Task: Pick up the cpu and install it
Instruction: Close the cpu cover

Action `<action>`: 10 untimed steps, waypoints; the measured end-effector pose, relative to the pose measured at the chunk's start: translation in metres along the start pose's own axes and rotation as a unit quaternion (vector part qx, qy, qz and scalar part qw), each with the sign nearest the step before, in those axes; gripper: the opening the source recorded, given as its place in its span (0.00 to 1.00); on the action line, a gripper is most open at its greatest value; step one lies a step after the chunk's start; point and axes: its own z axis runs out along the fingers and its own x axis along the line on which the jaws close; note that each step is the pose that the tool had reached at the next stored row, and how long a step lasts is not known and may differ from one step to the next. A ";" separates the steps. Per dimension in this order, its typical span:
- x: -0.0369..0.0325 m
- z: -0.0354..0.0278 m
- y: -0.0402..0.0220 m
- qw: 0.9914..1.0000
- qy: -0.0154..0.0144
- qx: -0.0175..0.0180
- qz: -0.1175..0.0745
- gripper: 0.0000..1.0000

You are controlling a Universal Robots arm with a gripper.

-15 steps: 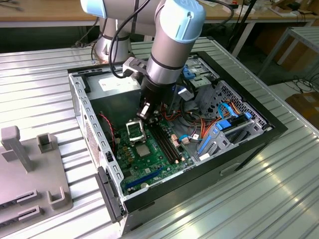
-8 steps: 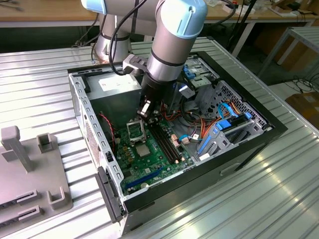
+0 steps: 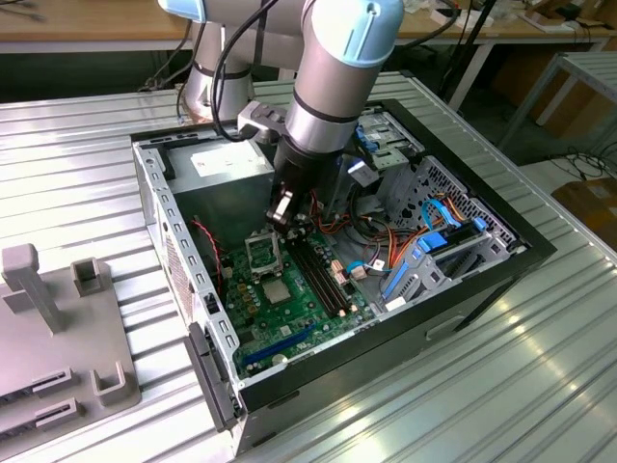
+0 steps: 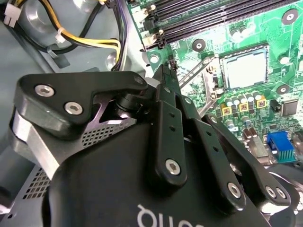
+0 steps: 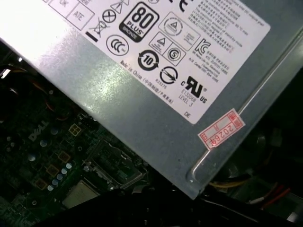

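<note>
Here is the ribbed silver metal worktop [image 3: 540,386], and on it lies the open black-and-grey computer case [image 3: 472,289], flat on its side so its inside faces up for a reach from above. The grey robot arm with pale blue caps [image 3: 323,87] leans down into that opening, and its black gripper [image 3: 281,207] hangs low over the board. At the back of the case is the boxy grey power supply with a white label [image 5: 156,80]. In the first wrist view it looms close, so by my reading the wrist is working right beside it.

Below the tool lies the green motherboard [image 3: 299,313], with long black memory slots [image 3: 323,275] towards the exterior view's right. Directly under the gripper is the silver-grey hollow square socket frame [image 3: 262,253], empty, its metal lever thrown back; that looks like a socket left ready to be loaded.

Now the small flat square cpu with the silver-grey top [image 3: 275,292]: it rests flat on the board just beyond the socket frame, on the near side in the exterior view. It is apart from the jaws, not between them. In the second wrist view it lies ahead of the tool's tip. The jaws are shut.
</note>
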 end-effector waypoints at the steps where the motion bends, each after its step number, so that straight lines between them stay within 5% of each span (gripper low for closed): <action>1: 0.0000 -0.0004 0.0001 1.000 0.001 0.001 -0.001 0.11; 4: 0.0001 -0.0014 0.0001 1.000 0.004 0.003 -0.006 0.11; 10: 0.0001 -0.0035 0.0003 1.000 0.005 0.004 -0.022 0.11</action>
